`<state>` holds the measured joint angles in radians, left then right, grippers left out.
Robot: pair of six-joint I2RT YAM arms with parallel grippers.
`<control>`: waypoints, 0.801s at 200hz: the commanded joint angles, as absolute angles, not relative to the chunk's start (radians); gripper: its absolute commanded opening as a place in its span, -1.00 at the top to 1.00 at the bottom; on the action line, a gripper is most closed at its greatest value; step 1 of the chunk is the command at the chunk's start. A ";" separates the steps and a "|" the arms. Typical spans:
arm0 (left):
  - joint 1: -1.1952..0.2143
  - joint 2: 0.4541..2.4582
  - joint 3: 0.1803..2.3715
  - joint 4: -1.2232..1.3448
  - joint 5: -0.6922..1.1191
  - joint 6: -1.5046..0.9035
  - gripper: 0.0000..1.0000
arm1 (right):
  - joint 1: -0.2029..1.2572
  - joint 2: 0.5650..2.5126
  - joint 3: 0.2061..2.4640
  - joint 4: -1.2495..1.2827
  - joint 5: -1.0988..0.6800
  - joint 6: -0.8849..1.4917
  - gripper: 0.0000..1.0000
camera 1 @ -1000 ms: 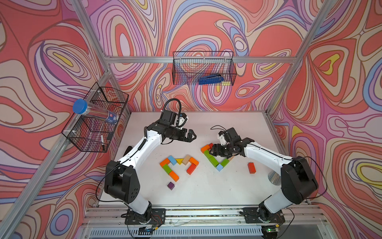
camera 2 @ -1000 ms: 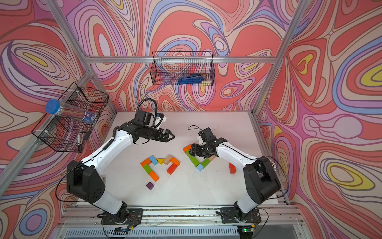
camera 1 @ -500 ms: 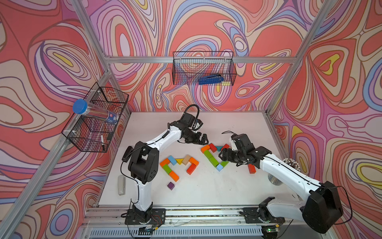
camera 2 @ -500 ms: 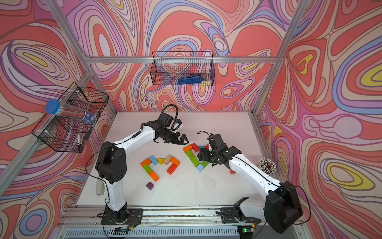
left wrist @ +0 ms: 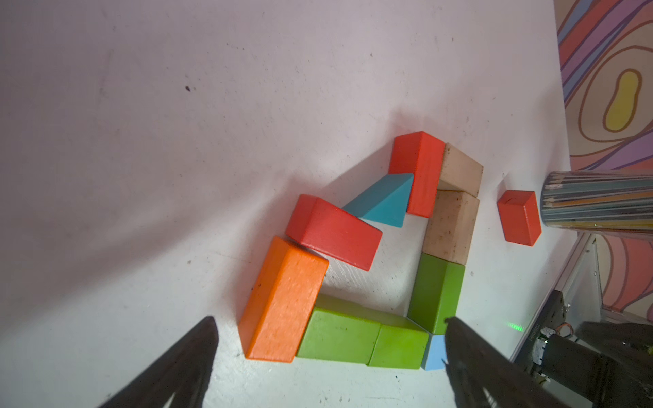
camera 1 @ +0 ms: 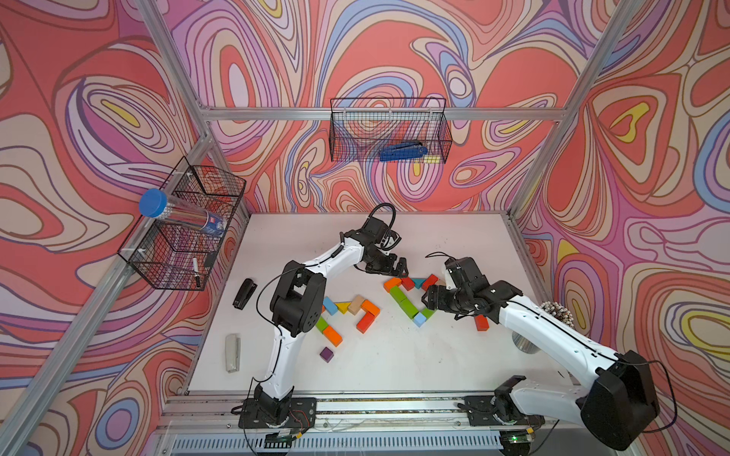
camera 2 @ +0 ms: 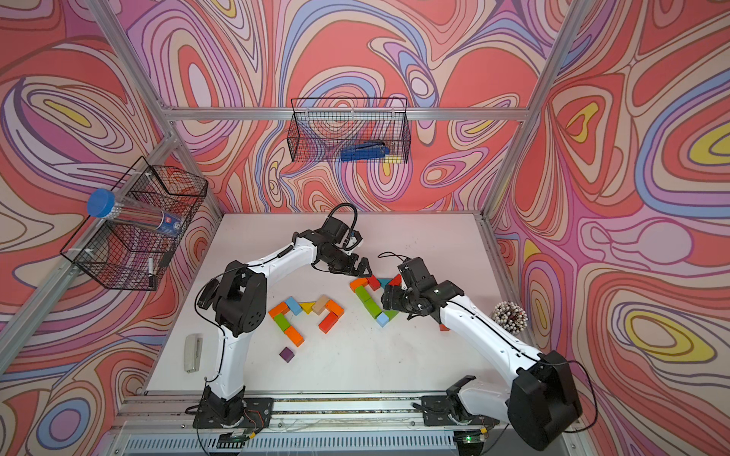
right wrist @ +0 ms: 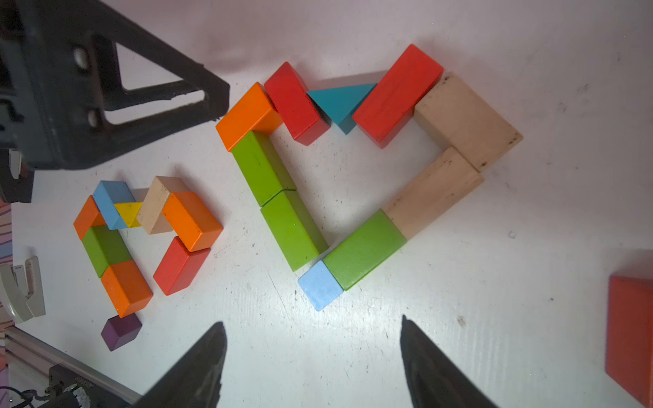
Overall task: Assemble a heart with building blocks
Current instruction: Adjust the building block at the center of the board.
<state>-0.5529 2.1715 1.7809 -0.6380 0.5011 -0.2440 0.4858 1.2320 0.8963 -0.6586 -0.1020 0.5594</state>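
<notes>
Two outlines of building blocks lie on the white table (camera 1: 395, 367). The closed heart (camera 1: 409, 300) is made of orange, red, teal, plain wood, green and light blue blocks (right wrist: 319, 284). To its left lies a smaller, open outline (camera 1: 347, 312), with a purple cube (camera 1: 326, 354) loose below it. A loose red block (camera 1: 482, 323) lies to the right of the heart. My left gripper (camera 1: 399, 268) hangs open at the heart's orange corner (left wrist: 282, 303). My right gripper (right wrist: 312, 319) is open and empty just in front of the heart's lower tip.
A black stapler (camera 1: 244, 293) and a grey stapler (camera 1: 232, 352) lie at the table's left side. A cup of pencils (camera 1: 557, 314) stands by the right edge. Wire baskets (camera 1: 389, 130) hang on the back and left walls.
My left gripper has moved right to the heart's upper left corner. My right gripper has drawn back from over the heart towards its lower tip and opened a little wider.
</notes>
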 commanded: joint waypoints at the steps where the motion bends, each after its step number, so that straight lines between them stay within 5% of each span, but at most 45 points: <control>1: -0.567 2.202 1.806 -0.679 0.513 -0.241 -1.00 | 0.491 1.205 0.887 -0.685 -0.077 0.545 -0.57; 160: -0.596 2.237 1.810 -0.701 0.572 -0.232 -0.99 | 0.489 1.213 0.887 -0.689 -0.074 0.539 -0.59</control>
<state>-0.5838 2.2181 1.7866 -0.6617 0.5499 -0.2401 0.4858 1.2137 0.8963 -0.6891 -0.0887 0.5503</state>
